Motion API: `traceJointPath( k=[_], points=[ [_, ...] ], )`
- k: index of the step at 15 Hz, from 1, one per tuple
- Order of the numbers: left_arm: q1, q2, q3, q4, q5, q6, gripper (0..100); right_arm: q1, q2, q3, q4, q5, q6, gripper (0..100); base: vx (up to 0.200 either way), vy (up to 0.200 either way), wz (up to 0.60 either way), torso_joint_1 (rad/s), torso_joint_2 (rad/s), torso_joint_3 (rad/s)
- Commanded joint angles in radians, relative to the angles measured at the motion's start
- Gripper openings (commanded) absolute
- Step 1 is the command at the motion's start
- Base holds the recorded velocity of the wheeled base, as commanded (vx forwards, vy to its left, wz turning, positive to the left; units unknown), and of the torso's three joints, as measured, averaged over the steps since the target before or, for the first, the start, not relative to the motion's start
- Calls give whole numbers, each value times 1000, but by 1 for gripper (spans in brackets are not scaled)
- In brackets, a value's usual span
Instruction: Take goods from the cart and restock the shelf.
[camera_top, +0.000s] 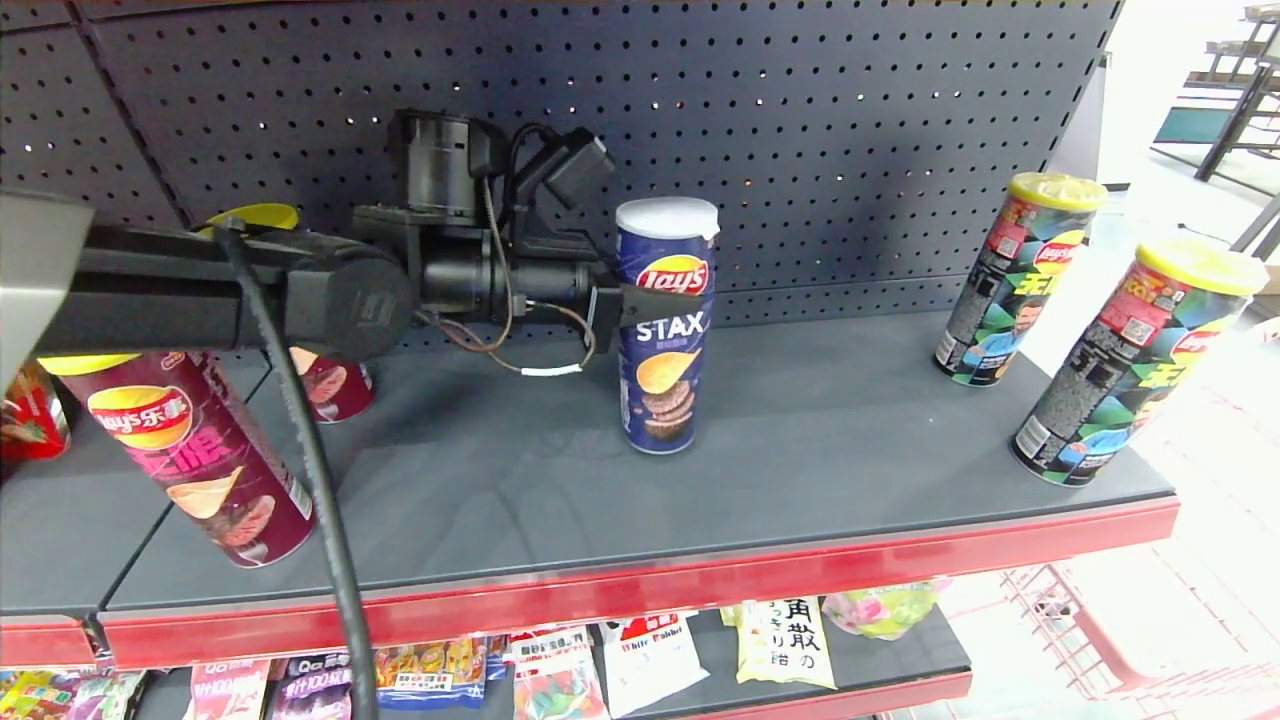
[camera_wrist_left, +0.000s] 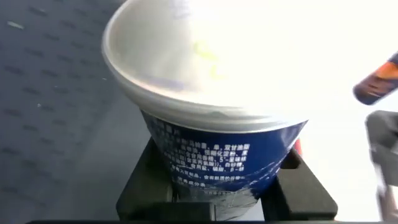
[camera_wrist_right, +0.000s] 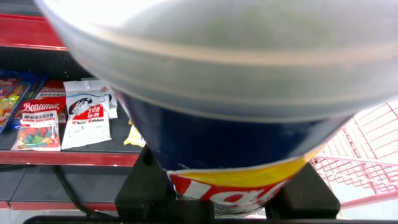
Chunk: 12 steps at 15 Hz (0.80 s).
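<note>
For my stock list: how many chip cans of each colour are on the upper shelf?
Blue can: 1
Dark red cans: 2
Black-and-green cans: 2
Total: 5
Red thing cut off at the left edge: not counted.

- Head camera looks forward and down on the shelf (camera_top: 820, 460), blue can (camera_top: 665, 330) mid-frame.
- Left wrist camera hugs that same can, peering down from just above it.
- Right wrist camera, tight on a second can (camera_wrist_right: 236, 143), shares the snack bags (camera_wrist_right: 87, 115) below with head.
</note>
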Motion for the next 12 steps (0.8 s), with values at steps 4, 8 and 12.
traceJointPath(
  k=[4,8,12],
  points=[
    [-36,-155,323,-190,-27,0,0,2,0,-1,-1,2,0,0,0,0,0,0,0,0],
    [-42,-201,429,-218,-26,1,0,0,0,-3,-1,2,0,0,0,0,0,0,0,0],
    [-44,-204,470,-282,-26,-4,0,0,1,-5,-1,2,0,0,0,0,0,0,0,0]
  ],
)
